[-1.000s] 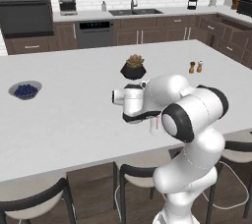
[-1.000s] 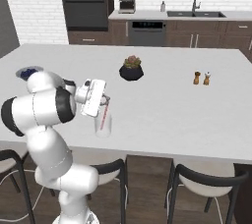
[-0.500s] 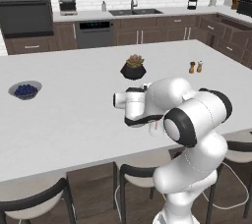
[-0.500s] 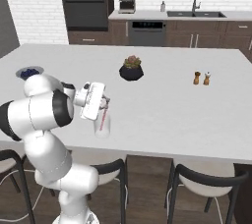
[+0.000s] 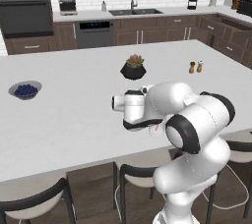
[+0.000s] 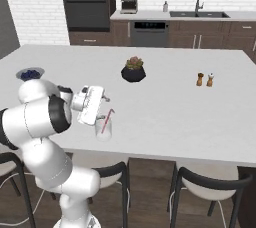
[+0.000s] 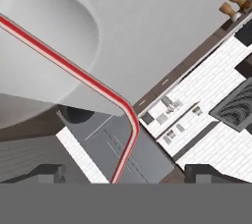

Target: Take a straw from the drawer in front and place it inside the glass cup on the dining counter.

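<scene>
The glass cup (image 6: 103, 129), a small clear straight-sided tumbler, stands upright on the dining counter (image 6: 160, 102), a broad plain white island top, close to its near long edge and toward the left end as the right base view shows it. The straw (image 6: 106, 120), thin and red-pink with a bent top, stands inside the cup, leaning, its bent end above the rim. In the hand view the straw (image 7: 88, 81) crosses the cup's rim (image 7: 74, 16) and bends sharply
</scene>
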Available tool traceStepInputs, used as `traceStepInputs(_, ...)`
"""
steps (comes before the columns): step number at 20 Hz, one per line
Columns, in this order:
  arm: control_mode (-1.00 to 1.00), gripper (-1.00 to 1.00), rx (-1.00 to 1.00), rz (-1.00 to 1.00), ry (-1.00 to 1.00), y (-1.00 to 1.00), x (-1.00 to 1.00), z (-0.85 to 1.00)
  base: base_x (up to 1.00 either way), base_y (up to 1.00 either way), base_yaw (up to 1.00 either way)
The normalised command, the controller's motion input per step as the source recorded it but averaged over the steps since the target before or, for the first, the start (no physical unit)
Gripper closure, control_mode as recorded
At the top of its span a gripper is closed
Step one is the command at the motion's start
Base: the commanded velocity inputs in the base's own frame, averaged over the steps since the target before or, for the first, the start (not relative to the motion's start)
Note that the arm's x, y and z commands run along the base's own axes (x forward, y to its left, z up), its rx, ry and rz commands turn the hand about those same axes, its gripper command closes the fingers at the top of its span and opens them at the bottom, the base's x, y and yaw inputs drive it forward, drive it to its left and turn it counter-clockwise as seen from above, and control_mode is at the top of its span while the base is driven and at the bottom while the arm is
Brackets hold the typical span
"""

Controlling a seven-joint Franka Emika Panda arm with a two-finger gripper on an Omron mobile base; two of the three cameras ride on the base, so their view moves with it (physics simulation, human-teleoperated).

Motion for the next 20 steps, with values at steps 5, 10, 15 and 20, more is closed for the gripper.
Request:
traceStepInputs(5,-1.00,-1.00,0.01,0.00,0.00,0.22,-0.23,0.12,0.00,0.00,0.00)
traceStepInputs(10,-1.00,-1.00,0.09,0.03,0.00,0.28,-0.53,0.67,0.00,0.00,0.00)
traceStepInputs(15,-1.00,-1.00,0.29,0.09,0.00,-0.01,-0.61,1.00,0.00,0.00,0.00)
traceStepInputs(20,-1.00,-1.00,0.43,0.08,0.05,-0.29,-0.52,0.90,0.00,0.00,0.00)
